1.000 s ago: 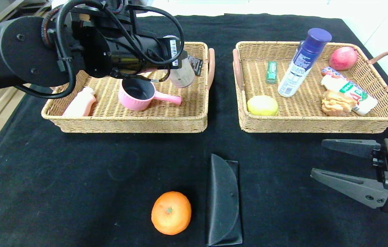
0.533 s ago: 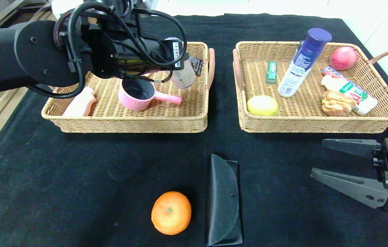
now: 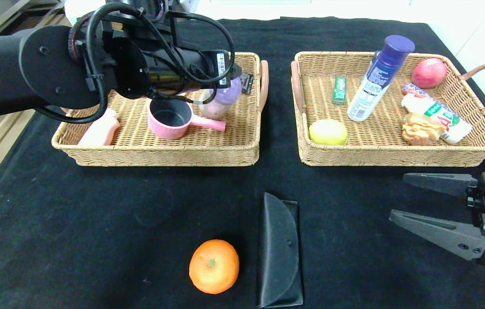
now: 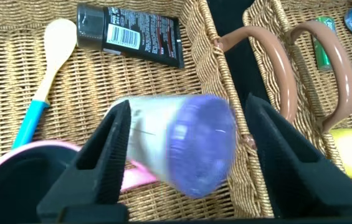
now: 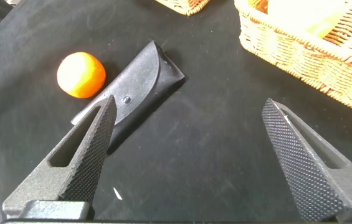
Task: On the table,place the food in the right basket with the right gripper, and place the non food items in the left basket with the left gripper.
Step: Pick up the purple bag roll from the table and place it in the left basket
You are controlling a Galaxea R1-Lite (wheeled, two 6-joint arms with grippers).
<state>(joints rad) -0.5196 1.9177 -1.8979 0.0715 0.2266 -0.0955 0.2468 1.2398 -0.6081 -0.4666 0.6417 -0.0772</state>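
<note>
My left gripper [image 4: 188, 106] hangs over the left basket [image 3: 161, 156], jaws spread. The white canister with the purple lid [image 4: 182, 146] lies tilted between the fingers, a clear gap on one side. In the head view the canister [image 3: 221, 101] rests in the basket next to the pink saucepan [image 3: 169, 118]. The orange [image 3: 214, 266] and black pouch [image 3: 279, 251] lie on the black table near the front. The blue-capped bottle [image 3: 377, 79] and bun [image 3: 420, 128] are in the right basket [image 3: 396, 156]. My right gripper [image 3: 396, 195] hovers open and empty at the front right.
The left basket also holds a pink bottle [image 3: 100, 128], a black tube [image 4: 132, 34] and a spoon [image 4: 48, 68]. A green packet [image 3: 339, 90], a yellow round item [image 3: 328, 131], a red fruit [image 3: 429, 73] and a white packet [image 3: 437, 113] lie in the right basket.
The left gripper's jaws have spread and the canister has dropped and tipped down into the left basket beside the saucepan handle. The right arm has not moved.
</note>
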